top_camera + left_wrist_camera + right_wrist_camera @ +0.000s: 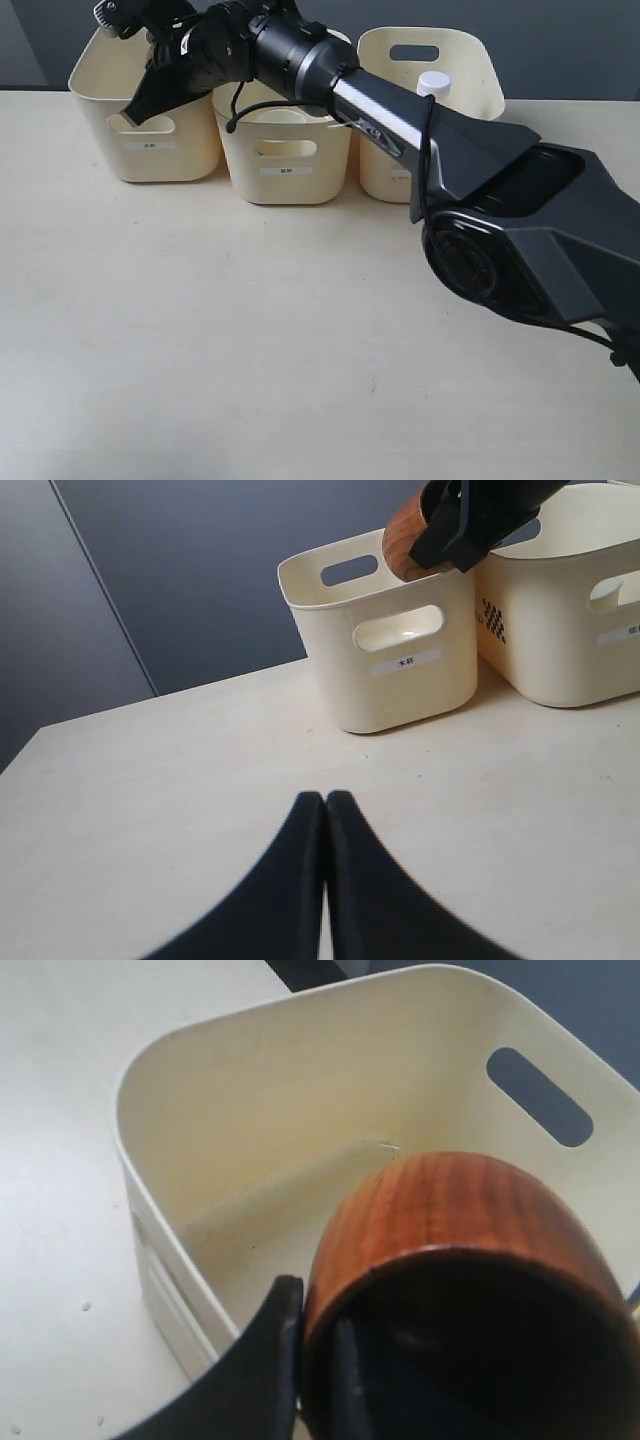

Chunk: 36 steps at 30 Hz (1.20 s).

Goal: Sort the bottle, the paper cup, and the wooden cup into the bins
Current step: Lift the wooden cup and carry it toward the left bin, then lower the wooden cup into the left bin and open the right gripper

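The wooden cup point(450, 1230), dark brown with visible grain, hangs tilted over the open left bin point(200, 1150). My right gripper point(318, 1332) is shut on its rim, one finger outside the wall and one inside. In the exterior view the right arm reaches across to that left bin point(150, 125), with the right gripper point(140, 105) above it. The left wrist view shows the wooden cup point(405, 540) at the bin's point(390, 650) top edge. The bottle's white cap point(432, 82) shows inside the right bin point(470, 60). The paper cup shows white inside the middle bin. My left gripper point(325, 800) is shut and empty over the table.
The middle bin point(285, 150) stands between the other two at the table's back; the right arm passes over it. The arm's large black base point(530, 230) fills the right side. Pale tabletop point(250, 340) stretches in front of the bins.
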Tool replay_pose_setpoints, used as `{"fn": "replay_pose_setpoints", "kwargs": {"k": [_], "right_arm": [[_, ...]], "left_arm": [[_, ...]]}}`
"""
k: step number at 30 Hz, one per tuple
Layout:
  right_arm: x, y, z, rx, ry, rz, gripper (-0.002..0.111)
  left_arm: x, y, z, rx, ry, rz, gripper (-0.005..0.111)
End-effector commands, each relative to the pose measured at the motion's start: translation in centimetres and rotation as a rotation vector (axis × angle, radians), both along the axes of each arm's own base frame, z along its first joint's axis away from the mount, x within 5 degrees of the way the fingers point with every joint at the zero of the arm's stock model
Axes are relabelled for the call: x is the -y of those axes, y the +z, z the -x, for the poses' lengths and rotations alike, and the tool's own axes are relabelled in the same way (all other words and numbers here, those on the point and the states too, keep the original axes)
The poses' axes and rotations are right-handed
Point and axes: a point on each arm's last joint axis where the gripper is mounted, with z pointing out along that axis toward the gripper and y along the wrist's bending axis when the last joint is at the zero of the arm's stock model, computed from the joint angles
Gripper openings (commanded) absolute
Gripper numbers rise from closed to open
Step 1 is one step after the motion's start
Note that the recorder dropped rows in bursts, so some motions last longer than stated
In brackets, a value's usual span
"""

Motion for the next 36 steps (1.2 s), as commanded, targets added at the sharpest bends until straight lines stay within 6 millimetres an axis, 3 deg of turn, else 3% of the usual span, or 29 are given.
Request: {"fn": "replay_pose_setpoints", "kwargs": {"k": [1, 17, 24, 36], "right_arm": [[0.39, 0.54, -0.44, 0.009, -0.012, -0.026, -0.001], [0.45, 0.21, -0.20, -0.034, -0.007, -0.008, 0.000], [0.43, 0.21, -0.19, -0.036, -0.007, -0.011, 0.018], [0.34, 0.32, -0.20, -0.036, -0.008, -0.031, 0.020]], "left_arm": [[-0.02, 0.04, 0.02, 0.010, 0.003, 0.000, 0.000], [-0.02, 0.04, 0.02, 0.010, 0.003, 0.000, 0.000], [-0.02, 0.04, 0.02, 0.010, 0.003, 0.000, 0.000], [-0.02, 0.04, 0.02, 0.010, 0.003, 0.000, 0.000]]}}
